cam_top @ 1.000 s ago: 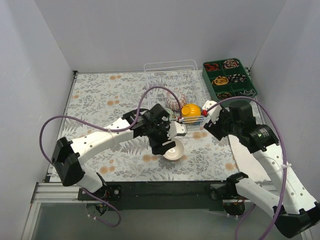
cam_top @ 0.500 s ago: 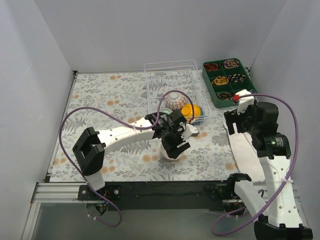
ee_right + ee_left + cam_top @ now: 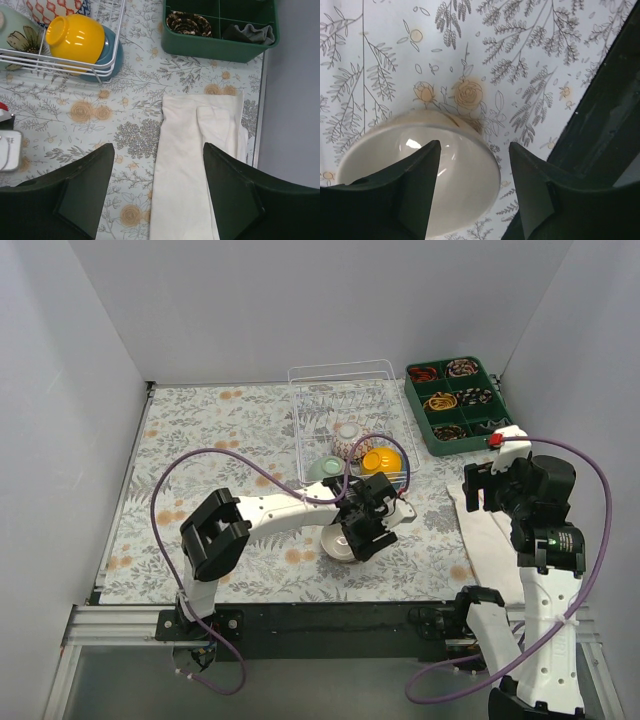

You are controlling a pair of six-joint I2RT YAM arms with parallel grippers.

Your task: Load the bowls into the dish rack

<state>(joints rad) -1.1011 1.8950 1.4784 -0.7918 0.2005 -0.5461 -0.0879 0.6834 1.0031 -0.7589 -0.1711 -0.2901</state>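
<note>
The cream bowl sits upright on the floral mat; it also shows in the left wrist view. My left gripper is open and hangs over the bowl's right rim, one finger above the inside, the other outside. The white wire dish rack holds the red-and-white bowl, the orange-yellow bowl, the mint bowl and a blue bowl under the orange one. My right gripper is open and empty above a white cloth. A blue-patterned bowl shows in part by the red-and-white one.
A dark green compartmented tray of small items stands right of the rack. A folded white cloth lies at the mat's right edge. The black table frame runs close by the cream bowl.
My right gripper let go of the orange-yellow bowl, which now rests in the rack, and pulled back to the right. My left gripper shifted right over the cream bowl.
</note>
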